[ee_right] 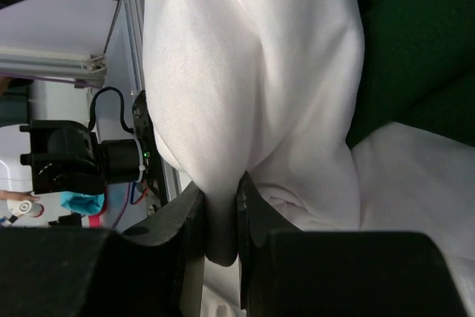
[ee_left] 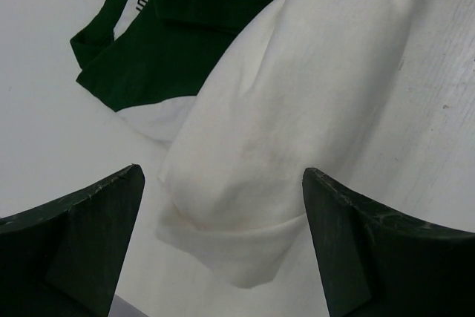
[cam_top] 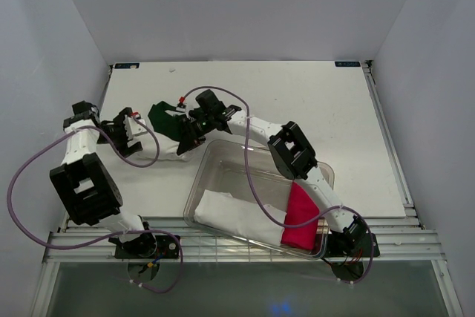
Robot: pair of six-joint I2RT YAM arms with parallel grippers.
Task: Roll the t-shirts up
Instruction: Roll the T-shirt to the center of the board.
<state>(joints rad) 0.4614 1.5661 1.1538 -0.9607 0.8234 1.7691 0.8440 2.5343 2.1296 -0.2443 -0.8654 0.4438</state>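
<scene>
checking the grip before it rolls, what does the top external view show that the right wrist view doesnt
Only top external: the clear plastic bin holding a bright pink rolled cloth and a folded white cloth. Only right wrist: the right gripper pinching a fold of the white cloth t-shirt. Both: that shirt beside the dark green cloth t-shirt.

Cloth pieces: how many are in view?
4. A dark green t-shirt and a white t-shirt are on the white table; a white folded cloth and a bright pink rolled cloth sit in the clear plastic bin. Others may hide.
</scene>
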